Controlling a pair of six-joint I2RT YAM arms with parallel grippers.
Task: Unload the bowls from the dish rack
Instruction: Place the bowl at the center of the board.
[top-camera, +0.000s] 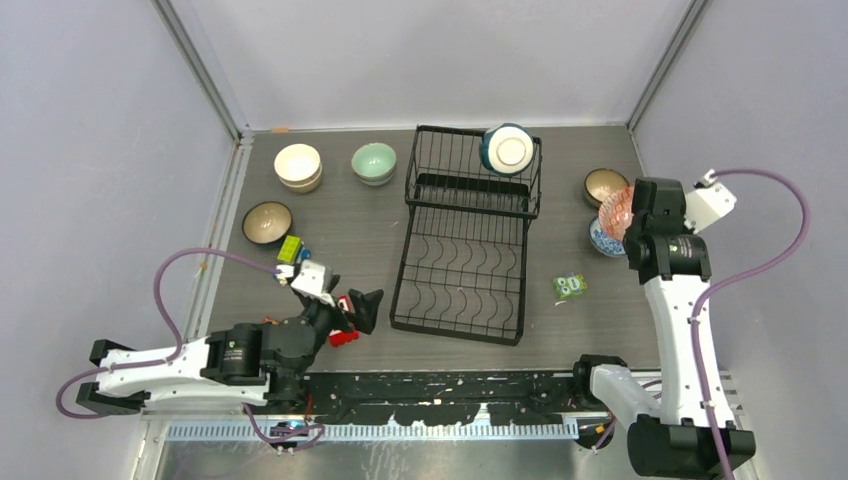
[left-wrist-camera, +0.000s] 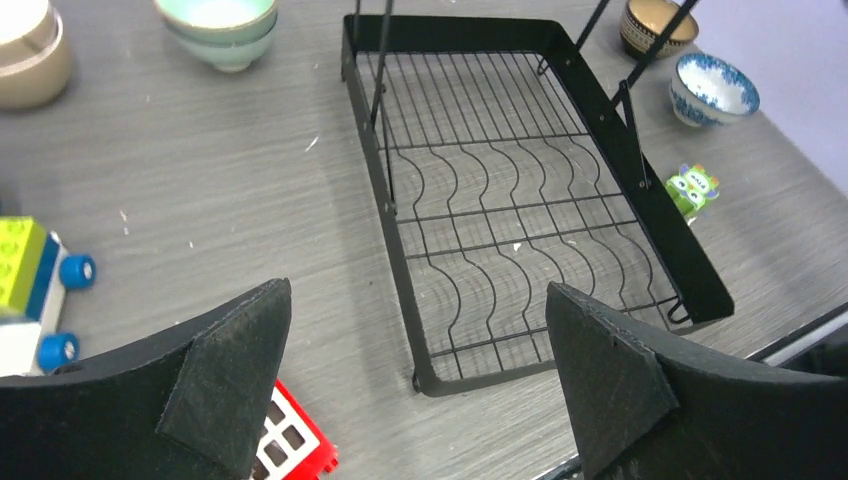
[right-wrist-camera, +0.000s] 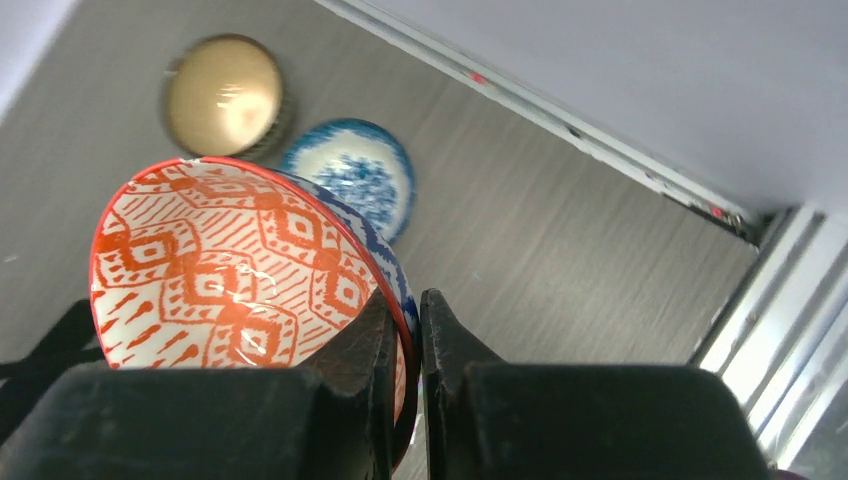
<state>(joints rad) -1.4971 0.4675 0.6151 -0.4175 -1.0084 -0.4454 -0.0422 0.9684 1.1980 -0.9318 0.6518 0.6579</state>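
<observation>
Nearly done: right gripper (right-wrist-camera: 412, 320) pinches red bowl (right-wrist-camera: 220, 265) by the rim; left gripper (left-wrist-camera: 415, 300) wide open; one teal bowl (top-camera: 508, 150) left in rack (top-camera: 405, 265), far basket.

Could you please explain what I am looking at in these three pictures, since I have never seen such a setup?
These are two robot arms, bolted at the near edge of a grey wood-grain table. The wide picture comes from a fixed camera above; the other two come from a camera on each wrist. In the middle stands a large black wire dish rack, with one dark teal ceramic bowl in its raised basket. On the table sit a cream bowl, a pale green bowl, a brown bowl and a blue-and-white patterned bowl, plus small toy blocks. The left gripper is open and empty. The right gripper is shut on the rim of a red patterned ceramic bowl.
</observation>
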